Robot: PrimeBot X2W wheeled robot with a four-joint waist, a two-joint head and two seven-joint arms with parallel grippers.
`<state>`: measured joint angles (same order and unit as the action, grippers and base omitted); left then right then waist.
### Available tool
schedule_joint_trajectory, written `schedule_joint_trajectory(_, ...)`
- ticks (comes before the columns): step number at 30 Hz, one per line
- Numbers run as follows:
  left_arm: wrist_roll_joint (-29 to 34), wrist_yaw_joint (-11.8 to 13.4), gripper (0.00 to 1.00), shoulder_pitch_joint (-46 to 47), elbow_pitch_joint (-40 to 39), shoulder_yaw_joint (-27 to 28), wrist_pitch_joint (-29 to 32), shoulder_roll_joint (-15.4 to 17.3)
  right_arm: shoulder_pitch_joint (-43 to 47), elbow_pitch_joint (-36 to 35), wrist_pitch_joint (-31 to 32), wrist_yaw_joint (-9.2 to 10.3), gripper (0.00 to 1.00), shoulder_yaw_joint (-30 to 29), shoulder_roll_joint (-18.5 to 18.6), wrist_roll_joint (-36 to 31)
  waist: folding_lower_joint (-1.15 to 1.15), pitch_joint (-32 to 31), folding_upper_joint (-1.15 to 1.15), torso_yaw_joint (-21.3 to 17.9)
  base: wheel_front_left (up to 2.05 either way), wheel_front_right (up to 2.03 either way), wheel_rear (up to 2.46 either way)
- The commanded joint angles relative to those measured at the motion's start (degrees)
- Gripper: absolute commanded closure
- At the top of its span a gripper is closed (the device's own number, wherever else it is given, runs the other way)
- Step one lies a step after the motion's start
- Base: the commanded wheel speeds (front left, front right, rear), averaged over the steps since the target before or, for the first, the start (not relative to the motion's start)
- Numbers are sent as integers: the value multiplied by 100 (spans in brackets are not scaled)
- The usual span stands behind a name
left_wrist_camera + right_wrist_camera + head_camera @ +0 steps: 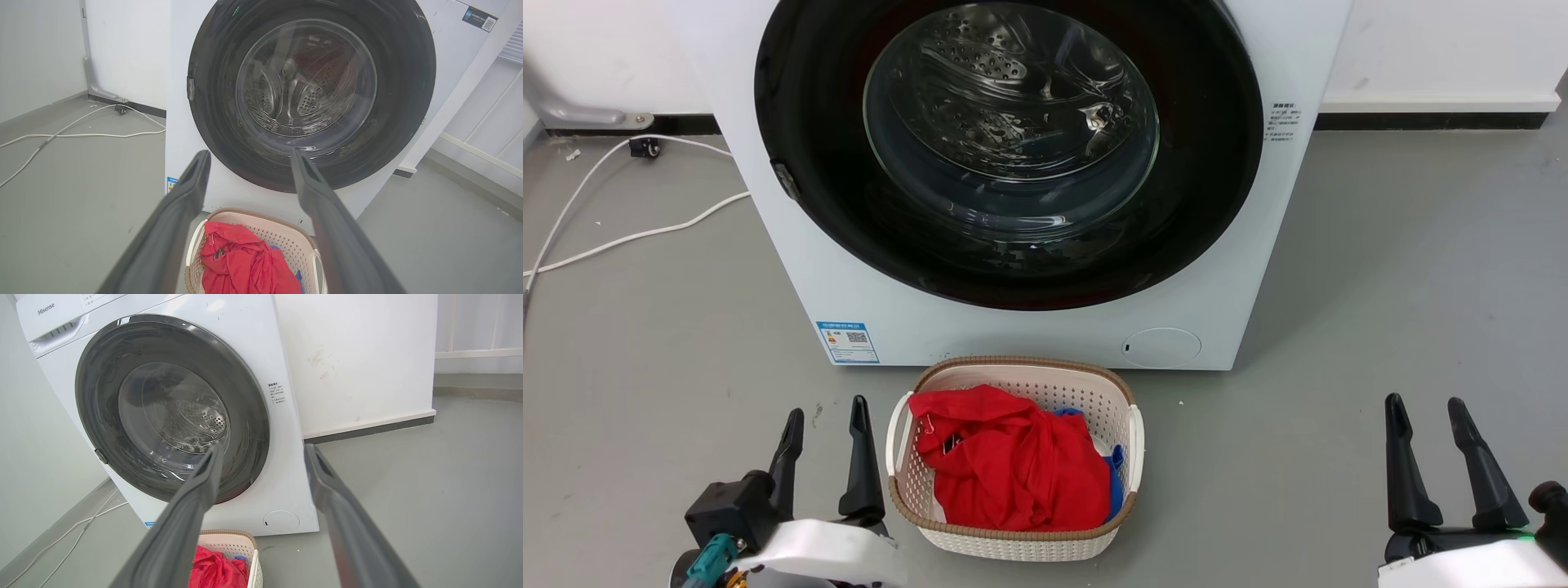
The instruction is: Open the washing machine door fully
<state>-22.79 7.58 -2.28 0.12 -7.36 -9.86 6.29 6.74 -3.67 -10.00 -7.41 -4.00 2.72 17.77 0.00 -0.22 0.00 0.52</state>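
The washing machine door [1192,188] is a wide glossy black disc with a clear glass bowl at its centre, lying flat against the white machine front. A small grey latch tab [784,181] sits at its left rim. The same door [400,94] faces me in the left wrist view and stands at an angle as door [102,400] in the right wrist view. My left gripper [827,414] is open low on the left, well short of the machine. My right gripper [1426,411] is open at the lower right, nothing between its fingers.
A white laundry basket [1123,408] with red and blue clothes stands on the grey floor right before the machine, between my grippers. White cables [629,237] trail on the floor at the left. A white wall [1445,49] runs behind.
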Motion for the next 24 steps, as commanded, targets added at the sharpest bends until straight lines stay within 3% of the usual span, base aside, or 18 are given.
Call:
schedule_joint_trajectory(1,137,13,0,-28,-57,-17,-61,-3,27,-87,-43,-12,0,-4,24,-154,0,-1,0,-1,0,0,0)
schedule_joint_trajectory(24,1194,-117,0,-214,96,63,-343,-207,276,-270,-326,-13,0,-45,25,-1193,0,-8,0,-22,0,0,0)
